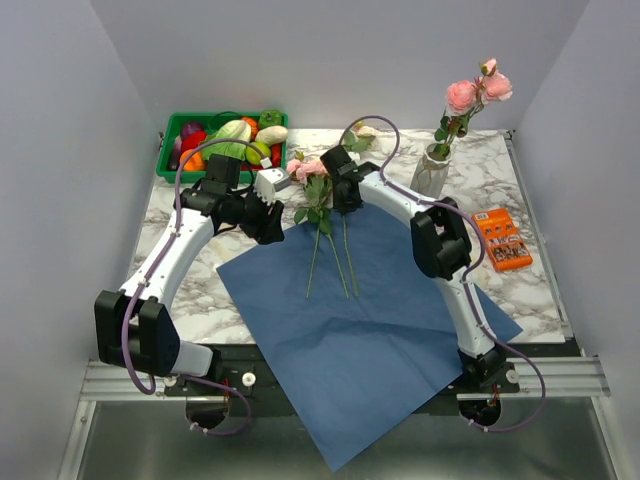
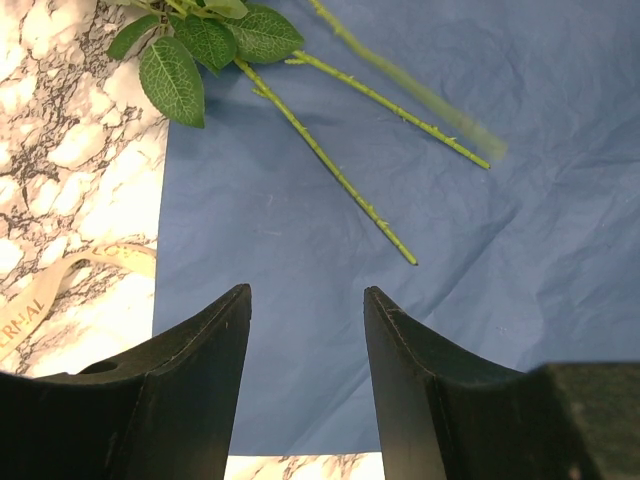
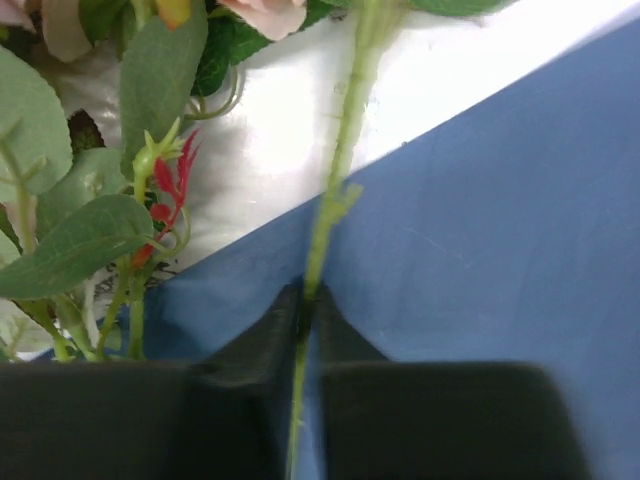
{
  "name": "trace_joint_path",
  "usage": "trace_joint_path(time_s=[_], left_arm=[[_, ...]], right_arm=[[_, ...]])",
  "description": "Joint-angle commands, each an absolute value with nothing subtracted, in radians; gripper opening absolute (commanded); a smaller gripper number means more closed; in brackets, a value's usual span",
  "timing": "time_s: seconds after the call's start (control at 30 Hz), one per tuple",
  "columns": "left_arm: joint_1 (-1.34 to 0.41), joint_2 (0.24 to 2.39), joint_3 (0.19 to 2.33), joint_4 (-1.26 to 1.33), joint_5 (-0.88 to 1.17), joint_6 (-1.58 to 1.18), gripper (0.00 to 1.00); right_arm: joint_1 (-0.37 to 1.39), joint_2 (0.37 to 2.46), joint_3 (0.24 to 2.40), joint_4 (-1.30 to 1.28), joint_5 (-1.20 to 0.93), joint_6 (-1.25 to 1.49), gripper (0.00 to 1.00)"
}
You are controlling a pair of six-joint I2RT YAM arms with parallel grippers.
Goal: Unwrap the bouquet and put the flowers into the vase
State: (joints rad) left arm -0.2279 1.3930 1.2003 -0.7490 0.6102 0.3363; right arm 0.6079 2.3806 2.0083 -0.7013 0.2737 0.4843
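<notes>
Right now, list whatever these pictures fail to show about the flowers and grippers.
- Right wrist view: the bloom of the rose stem pinched in the right gripper is cut off by the top edge.
- Top view: that gripper's fingers are hidden under its own wrist.
- Left wrist view: the upper stem is blurred; the ribbon lettering runs off the left edge.

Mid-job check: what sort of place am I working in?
Probably a robot test booth: plain white walls box in a marble-look table, an aluminium rail runs along its near edge, a green crate holds toy vegetables.
</notes>
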Motion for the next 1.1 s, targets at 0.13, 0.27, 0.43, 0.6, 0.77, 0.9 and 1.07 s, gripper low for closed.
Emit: trace_joint_path(time_s=[0.13, 0.27, 0.43, 0.6, 0.77, 0.9, 1.07], left_arm=[[-0.219, 1.361, 1.230, -0.770, 0.618, 0.354, 0.58], [-0.219, 1.358, 1.226, -0.769, 0.617, 0.354, 0.58], [-0.219, 1.351, 1.224, -0.769, 0.620, 0.347, 0.58], [-0.219, 1.341, 1.218, -0.758, 0.626, 0.336, 0.58], [-0.219, 1.342, 1.216, -0.753, 0.630, 0.331, 0.58], [-0.221, 1.347, 1.216, -0.744, 0.637, 0.327, 0.58], [-0.219, 1.358, 1.221, -0.742, 0.643, 0.324, 0.58]], right_arm=[[0.607, 2.294, 1.939, -0.689, 0.270, 0.517, 0.01], [0.609, 2.151, 1.905, -0.652, 0.320, 0.519, 0.01], [0.609, 1.945, 1.862, -0.510, 0.377, 0.422, 0.00], [0.621, 1.672, 1.719, -0.200, 0.368, 0.124, 0.00], [0.623, 1.451, 1.504, 0.369, 0.383, -0.158, 0.01], [0.601, 1.436, 1.539, 0.478, 0.455, -0.311, 0.01], [0.568, 1.448, 1.454, 0.777, 0.479, -0.483, 0.01]])
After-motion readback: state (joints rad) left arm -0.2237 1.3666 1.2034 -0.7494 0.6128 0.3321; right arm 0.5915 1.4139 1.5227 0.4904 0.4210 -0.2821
